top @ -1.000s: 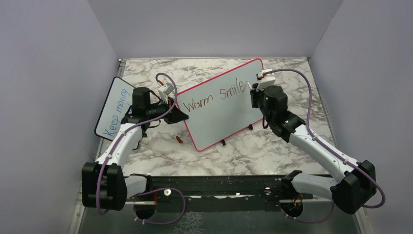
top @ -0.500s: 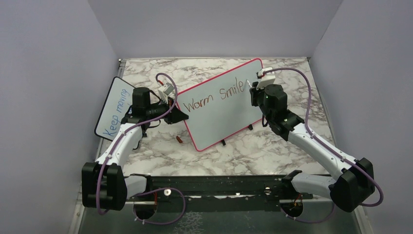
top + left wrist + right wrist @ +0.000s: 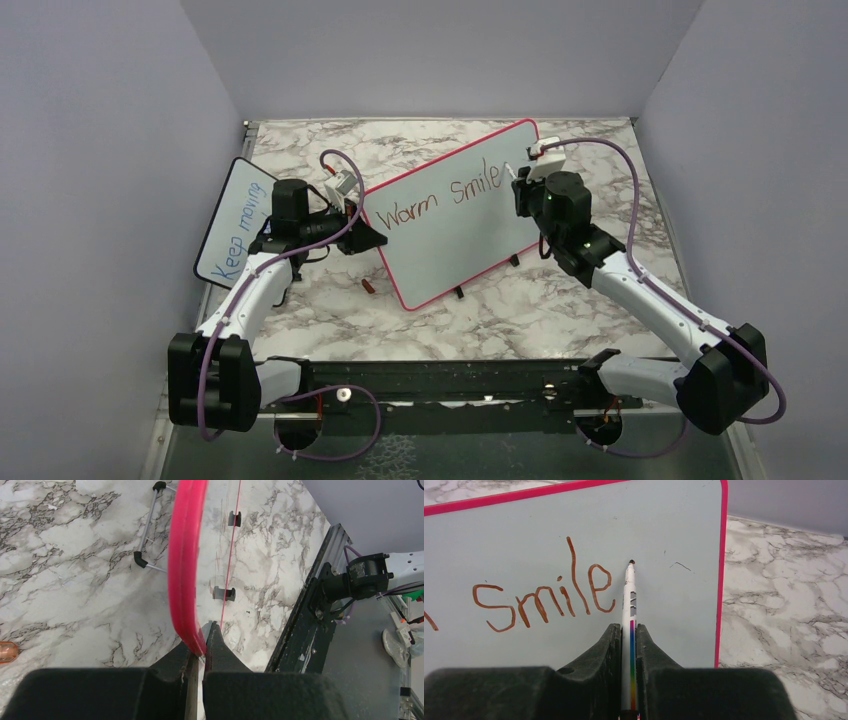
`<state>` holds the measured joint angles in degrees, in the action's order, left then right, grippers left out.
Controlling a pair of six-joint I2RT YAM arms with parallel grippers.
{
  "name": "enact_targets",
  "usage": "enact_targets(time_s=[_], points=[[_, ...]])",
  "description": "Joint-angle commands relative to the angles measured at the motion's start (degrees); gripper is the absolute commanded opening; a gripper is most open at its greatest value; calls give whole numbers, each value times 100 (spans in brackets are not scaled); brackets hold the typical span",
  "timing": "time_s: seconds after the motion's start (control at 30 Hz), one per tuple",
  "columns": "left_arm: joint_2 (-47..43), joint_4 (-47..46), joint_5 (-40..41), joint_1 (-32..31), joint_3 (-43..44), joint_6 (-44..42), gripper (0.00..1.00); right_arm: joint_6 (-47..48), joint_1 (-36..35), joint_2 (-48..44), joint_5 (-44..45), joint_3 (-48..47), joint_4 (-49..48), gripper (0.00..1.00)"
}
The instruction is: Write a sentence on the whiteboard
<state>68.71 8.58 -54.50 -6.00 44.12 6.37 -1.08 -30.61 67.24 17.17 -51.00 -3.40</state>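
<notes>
Only the right arm has crept slightly leftward. Mid-table on veined marble [image 3: 560, 300], the left gripper [image 3: 202, 647] pinches the glossy whiteboard [image 3: 460, 250] by its rounded pink frame. The red-brown sentence [image 3: 544, 597] reads "Warm Smile". The right gripper [image 3: 629, 630] clamps a slim white marker [image 3: 629, 595], its tip just past the "e".

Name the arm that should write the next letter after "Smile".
Right. The right gripper is shut on the marker, its tip just past the "e" of the sentence on the whiteboard. The left gripper is clamped on the whiteboard's pink frame, holding no pen.
</notes>
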Motion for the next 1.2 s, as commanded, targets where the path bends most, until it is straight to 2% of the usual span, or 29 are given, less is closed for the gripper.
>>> enact_targets(time_s=[0.0, 0.67, 1.17], points=[[79, 276, 554, 39, -89, -540, 0, -61, 20, 25, -400, -129, -125, 0], [76, 276, 598, 39, -88, -523, 0, -217, 14, -207, -443, 26, 596, 0], [67, 276, 607, 38, -88, -523, 0, -284, 19, -247, 249, 87, 714, 1]])
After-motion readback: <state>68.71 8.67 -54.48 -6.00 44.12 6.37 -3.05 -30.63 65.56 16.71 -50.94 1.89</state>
